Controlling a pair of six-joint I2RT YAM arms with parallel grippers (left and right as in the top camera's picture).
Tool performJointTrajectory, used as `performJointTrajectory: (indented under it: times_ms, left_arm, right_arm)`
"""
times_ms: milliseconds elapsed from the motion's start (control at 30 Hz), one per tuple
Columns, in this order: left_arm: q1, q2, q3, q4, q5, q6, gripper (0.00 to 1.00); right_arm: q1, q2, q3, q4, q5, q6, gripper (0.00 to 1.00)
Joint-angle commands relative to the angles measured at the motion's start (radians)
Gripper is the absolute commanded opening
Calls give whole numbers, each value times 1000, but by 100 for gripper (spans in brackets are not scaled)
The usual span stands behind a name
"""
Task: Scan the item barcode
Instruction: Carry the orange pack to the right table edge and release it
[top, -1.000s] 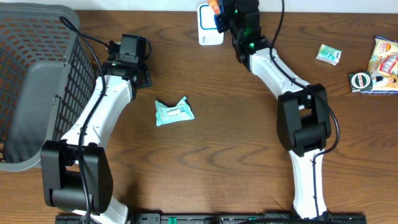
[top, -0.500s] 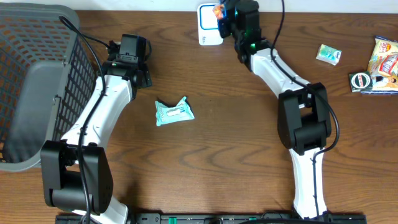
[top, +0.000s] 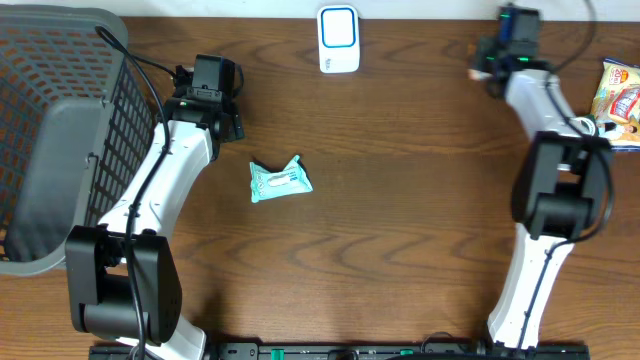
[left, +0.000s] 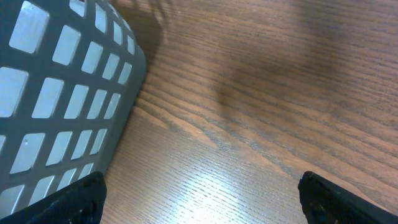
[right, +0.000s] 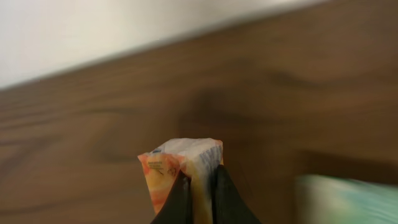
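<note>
Basket (top: 60, 120) is grey lattice, packet (top: 280, 181) teal, scanner (top: 339, 38) white-blue, pouch (right: 183, 165) orange-white, table (top: 400, 200) brown woodgrain.

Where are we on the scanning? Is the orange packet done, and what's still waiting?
Looks done: the orange packet was held at the scanner a moment ago; whether it read, I cannot tell. In hand: the right gripper is shut on that packet, now swung away toward the back right. Left: the teal packet lies untouched mid-table, with the left gripper open beside the basket.
</note>
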Motion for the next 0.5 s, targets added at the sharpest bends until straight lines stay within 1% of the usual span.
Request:
performJointTrajectory:
  times_ms: [0, 67, 100, 133, 167, 200, 233, 333, 467]
  left_arm:
    - [1, -4, 12, -3, -13, 5, 98]
    - [1, -4, 12, -3, -13, 5, 98]
    - [1, -4, 12, -3, -13, 5, 98]
    - [1, -4, 12, -3, -13, 5, 98]
    - [1, -4, 12, -3, -13, 5, 98]
    - [1, -4, 12, -3, -13, 5, 98]
    - [1, -4, 12, -3, -13, 5, 98]
    - [1, -4, 12, -3, -13, 5, 98]
    - [1, -4, 12, -3, -13, 5, 98]
  right_arm:
    - [-64, -62, 16, -53, 83, 25, 1]
    - [-111, -62, 14, -112, 161, 26, 1]
    - [-130, -62, 12, -136, 193, 26, 10]
    - [-152, -62, 10, -158, 211, 27, 37]
    - [-168, -61, 6, -171, 210, 27, 57]
    - [-187, -60, -2, -177, 196, 27, 95]
    - [-199, -60, -10, -181, 175, 27, 99]
    - [-230, -60, -30, -202, 74, 27, 99]
    - [-238, -60, -66, -197, -107, 27, 99]
